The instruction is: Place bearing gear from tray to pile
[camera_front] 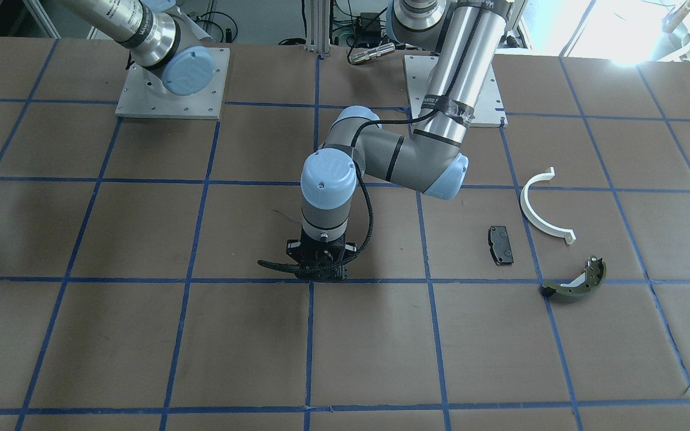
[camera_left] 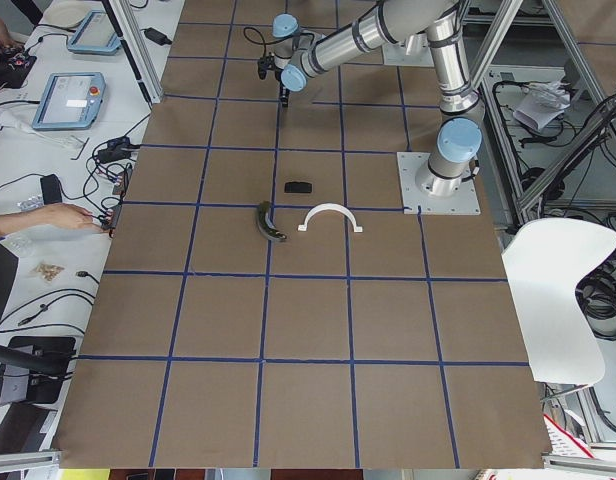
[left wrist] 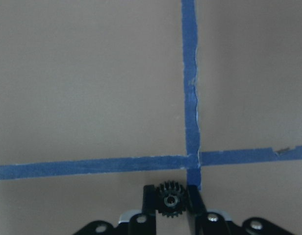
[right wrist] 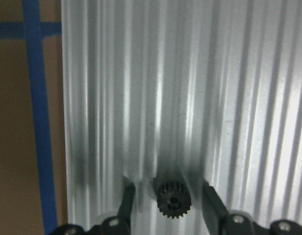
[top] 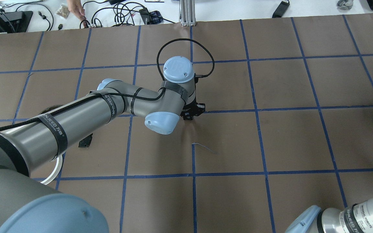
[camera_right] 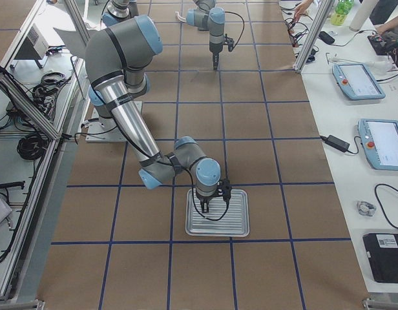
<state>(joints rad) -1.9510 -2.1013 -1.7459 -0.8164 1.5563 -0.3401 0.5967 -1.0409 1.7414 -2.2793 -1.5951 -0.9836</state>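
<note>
My left gripper (left wrist: 169,196) is shut on a small black bearing gear (left wrist: 169,199), held just above the brown table over a crossing of blue tape lines. It hangs near the table's middle (camera_front: 321,270). The pile lies apart, toward the robot's left: a white half-ring (camera_front: 539,206), a black pad (camera_front: 500,244) and an olive-green shoe (camera_front: 575,281). My right gripper (right wrist: 168,190) stands open over the ribbed metal tray (right wrist: 249,98). A second black gear (right wrist: 173,199) lies between its fingers, clear of both.
The tray (camera_right: 218,219) sits near the table's right end. A person's hand (camera_left: 58,215) rests among cables at the operators' edge, beside teach pendants (camera_left: 68,95). Two metal base plates (camera_front: 171,81) carry the arms.
</note>
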